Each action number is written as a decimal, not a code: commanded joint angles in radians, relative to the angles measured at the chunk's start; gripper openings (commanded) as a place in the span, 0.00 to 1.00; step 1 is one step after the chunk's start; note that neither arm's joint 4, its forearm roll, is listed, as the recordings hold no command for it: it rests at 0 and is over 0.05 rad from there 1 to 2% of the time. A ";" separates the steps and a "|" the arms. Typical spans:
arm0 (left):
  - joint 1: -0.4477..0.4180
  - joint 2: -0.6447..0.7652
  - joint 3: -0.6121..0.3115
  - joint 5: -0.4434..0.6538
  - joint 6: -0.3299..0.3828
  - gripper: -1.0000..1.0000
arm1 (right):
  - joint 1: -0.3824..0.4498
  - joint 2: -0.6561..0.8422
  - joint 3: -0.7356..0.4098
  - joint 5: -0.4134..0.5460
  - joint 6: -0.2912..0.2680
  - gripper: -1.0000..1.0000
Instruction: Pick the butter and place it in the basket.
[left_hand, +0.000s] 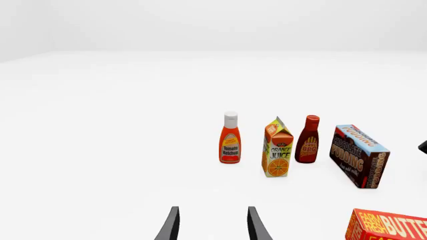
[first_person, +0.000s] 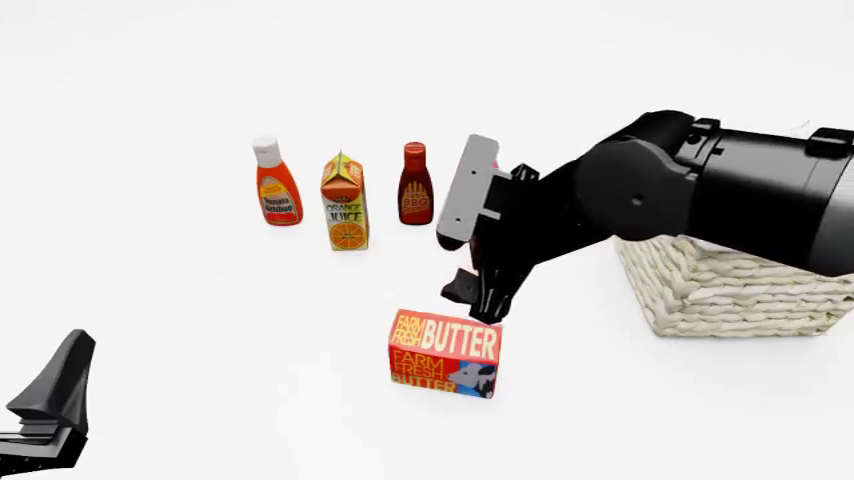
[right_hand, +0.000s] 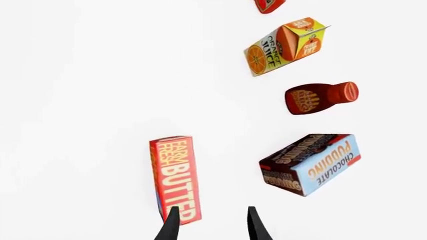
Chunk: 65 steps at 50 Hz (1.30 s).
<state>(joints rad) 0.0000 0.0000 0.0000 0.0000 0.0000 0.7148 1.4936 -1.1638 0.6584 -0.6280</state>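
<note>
- My right gripper (right_hand: 210, 225) hung above the table with fingers spread and holding nothing, ready to straddle a carton.
- The butter (first_person: 445, 353) stood upright on its edge just below me, one fingertip (right_hand: 169, 225) overlapping its near end, so it sat off-centre.
- The basket (first_person: 734, 288) waited to my right, near the butter.
- My left gripper (left_hand: 210, 225) idled, open, well apart.

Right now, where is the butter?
In the front view the butter stands near the middle, closer to the arms than the bottles, left of the basket.
</note>
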 joint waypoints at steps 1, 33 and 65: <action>0.000 0.000 0.000 0.000 0.000 1.00 | 0.012 0.022 0.000 0.000 0.008 1.00; 0.000 0.000 0.000 0.000 0.000 1.00 | 0.061 0.072 -0.005 -0.006 0.047 1.00; 0.000 0.000 0.000 0.000 0.000 1.00 | 0.090 0.085 0.043 -0.050 0.085 1.00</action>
<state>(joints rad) 0.0000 0.0000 0.0000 0.0000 0.0000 0.8049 1.5716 -1.1305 0.6219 -0.5485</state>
